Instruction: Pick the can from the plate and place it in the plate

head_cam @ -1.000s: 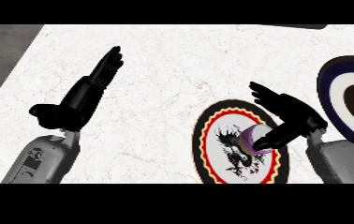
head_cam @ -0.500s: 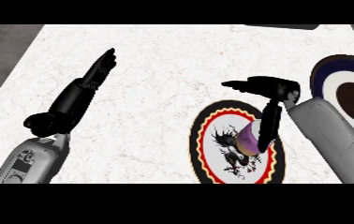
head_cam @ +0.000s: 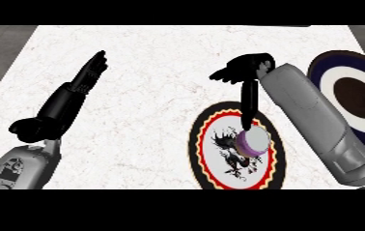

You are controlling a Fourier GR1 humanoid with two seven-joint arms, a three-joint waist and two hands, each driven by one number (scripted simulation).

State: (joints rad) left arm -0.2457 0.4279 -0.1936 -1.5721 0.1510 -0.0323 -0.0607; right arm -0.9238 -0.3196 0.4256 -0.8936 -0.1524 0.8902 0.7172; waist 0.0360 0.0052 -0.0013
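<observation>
Drawing back toward the far edge of the patterned plate [head_cam: 206,150] since a moment ago, right hand [head_cam: 246,73] bent down at the wrist, one long finger [head_cam: 249,104] reaching to the top of the can [head_cam: 252,142], already letting go of it. Can standing upright on that plate, right of its middle; blue-rimmed plate [head_cam: 324,68] at the right edge, likely where the can came from. Left hand [head_cam: 85,78] resting open, fingers straight, well apart on the counter [head_cam: 157,56].

pretty much just the white marble-looking counter [head_cam: 164,80] with faint reddish veining, running out to a grey strip [head_cam: 14,46] along the far-left edge
</observation>
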